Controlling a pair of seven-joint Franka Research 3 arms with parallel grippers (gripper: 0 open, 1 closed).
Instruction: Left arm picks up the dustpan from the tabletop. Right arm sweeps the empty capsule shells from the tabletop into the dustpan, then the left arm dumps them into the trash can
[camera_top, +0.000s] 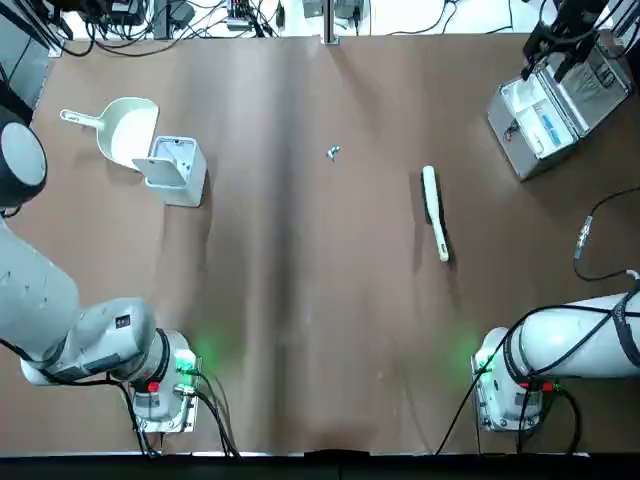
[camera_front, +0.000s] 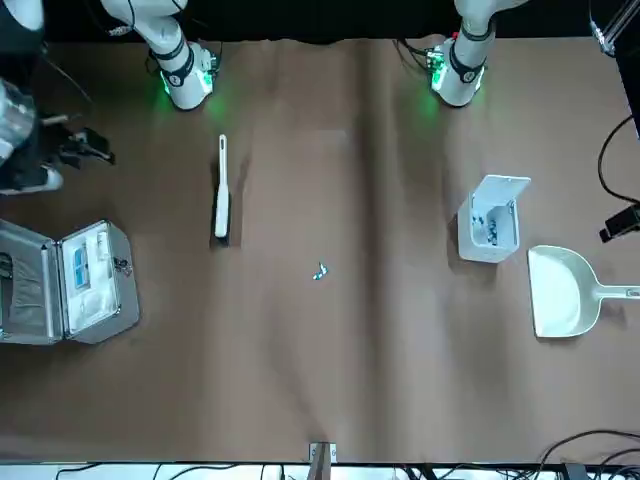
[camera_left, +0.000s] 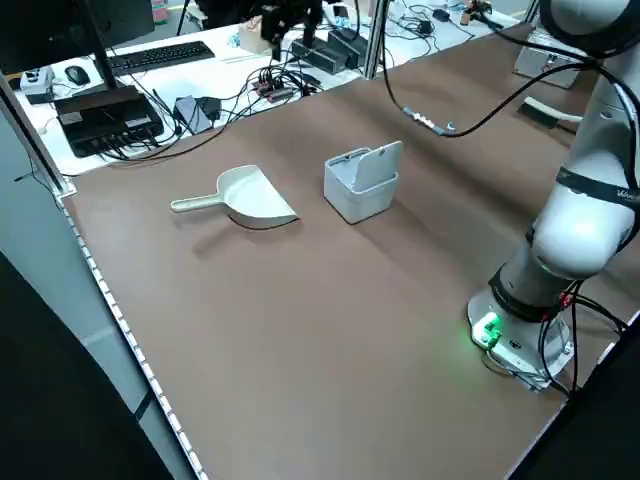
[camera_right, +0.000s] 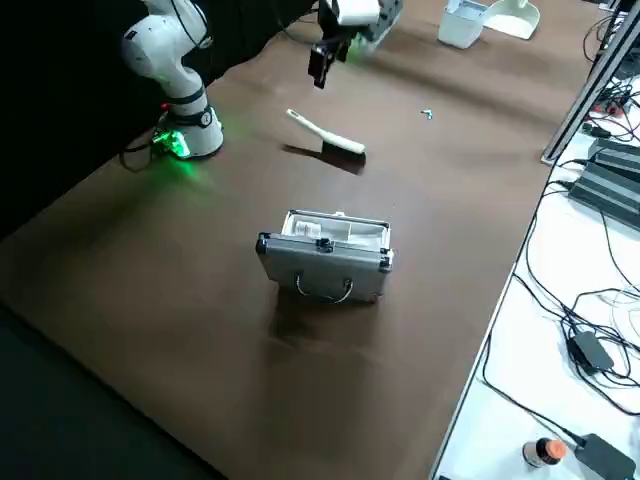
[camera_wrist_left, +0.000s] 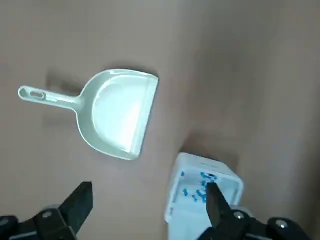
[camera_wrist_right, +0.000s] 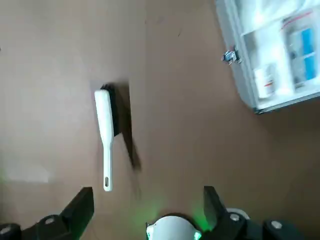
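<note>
Labels first: a dark band (camera_left: 600, 190) on the left arm (camera_left: 590, 225) carries pale lettering too small for me to read. In the open case, one packet (camera_wrist_right: 302, 50) has blue panels and one small white container (camera_wrist_right: 265, 81) has a red mark; no words legible.

Dustpan (camera_top: 130, 131), one: cream-white, flat on the desk (camera_top: 300, 250) at my left, handle pointing outward, away from the bin.
Trash can (camera_top: 183, 180), one: pale, lid (camera_top: 160, 171) open, just beside the dustpan's open edge, so it crowds that side. Several blue bits (camera_wrist_left: 201, 195) lie inside.
Capsule shells (camera_front: 320, 271), one small bluish cluster, exact number unclear, near mid-desk, between bin and brush.
Brush (camera_front: 222, 190), one: white handle, dark bristles, lying between the shells and my right edge.
Silver case (camera_right: 325, 262), one: open, at my far right, well apart from the shells.
Left gripper (camera_wrist_left: 150, 200), one: raised above the desk near dustpan and bin, fingers spread, holding nothing.
Right gripper (camera_wrist_right: 150, 205), one: raised over my right side near brush and case, fingers spread, empty.
Beyond the far edge: one keyboard (camera_left: 160, 58), one mouse (camera_left: 78, 75), tangled cables (camera_left: 240, 100), one orange-capped bottle (camera_right: 543, 452).
</note>
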